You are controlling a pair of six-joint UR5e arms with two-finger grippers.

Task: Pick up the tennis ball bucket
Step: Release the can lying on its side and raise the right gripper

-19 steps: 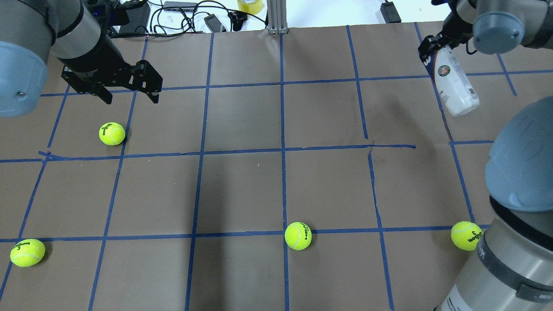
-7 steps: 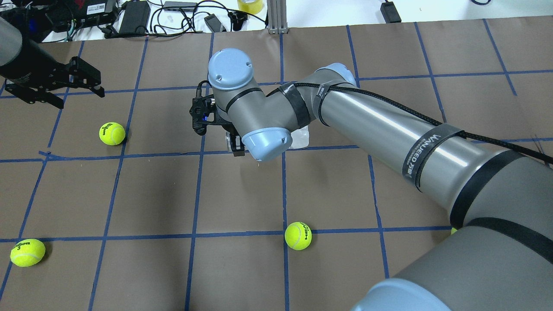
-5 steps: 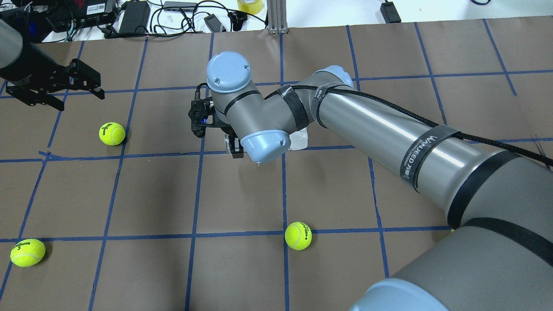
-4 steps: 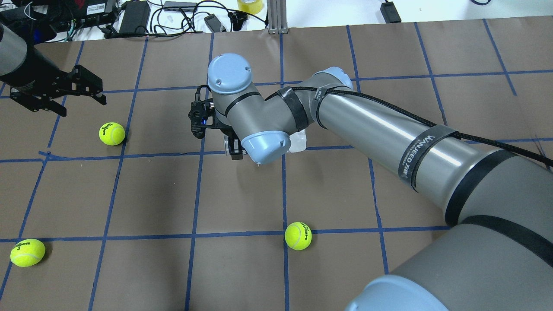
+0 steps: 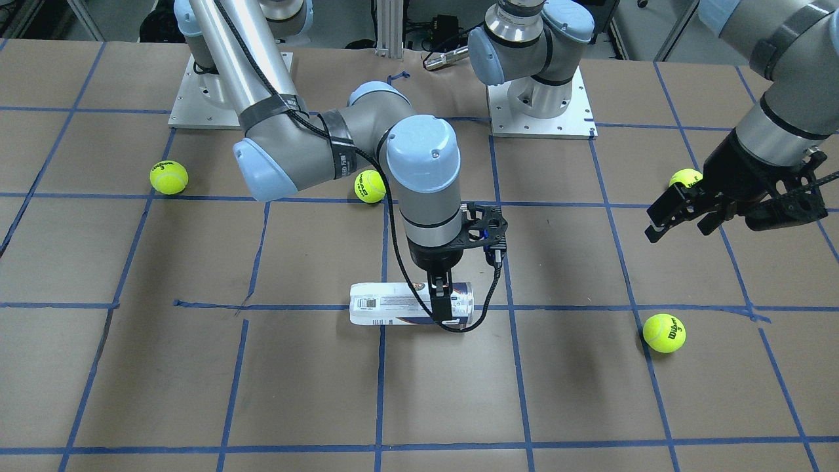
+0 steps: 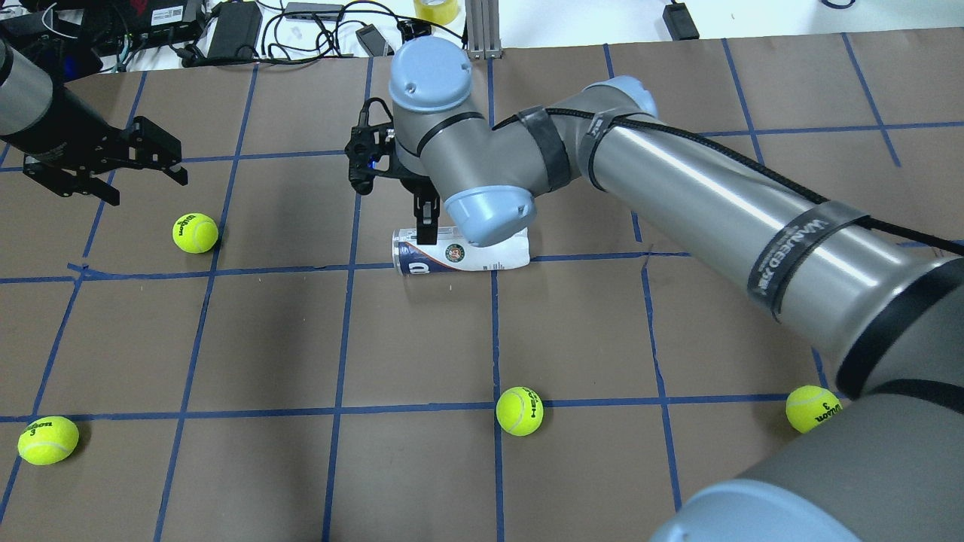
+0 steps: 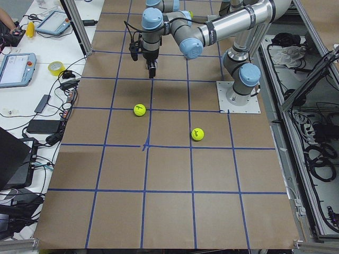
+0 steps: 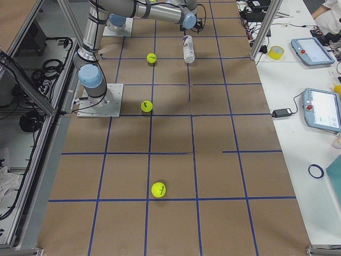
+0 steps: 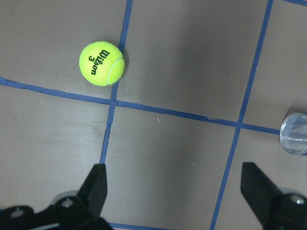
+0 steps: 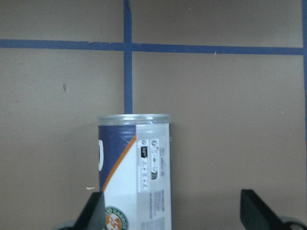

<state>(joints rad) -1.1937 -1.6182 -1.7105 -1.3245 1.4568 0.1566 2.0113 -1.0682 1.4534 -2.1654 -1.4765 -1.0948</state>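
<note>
The tennis ball bucket [image 6: 461, 257] is a clear tube with a white label and a navy band. It lies on its side on the brown table near the middle, and also shows in the front view [image 5: 393, 305]. My right gripper [image 6: 431, 222] hangs just above its navy end, pointing down. In the right wrist view the tube [image 10: 135, 167] lies below the wide-apart fingertips [image 10: 95, 207], nearer the left one, so the gripper [image 10: 175, 211] is open. My left gripper [image 6: 105, 164] is open and empty at the far left, above the table.
Several yellow-green tennis balls lie about: one [image 6: 195, 232] near my left gripper, one [image 6: 47, 439] at the near left, one [image 6: 520, 410] at the near middle, one [image 6: 812, 409] at the near right. Cables and boxes [image 6: 241, 26] lie beyond the far edge.
The right gripper carried the tube from the far right to the table's middle, lowered it, let go and rose. The tube now lies mostly uncovered. The left gripper moved to the left.
</note>
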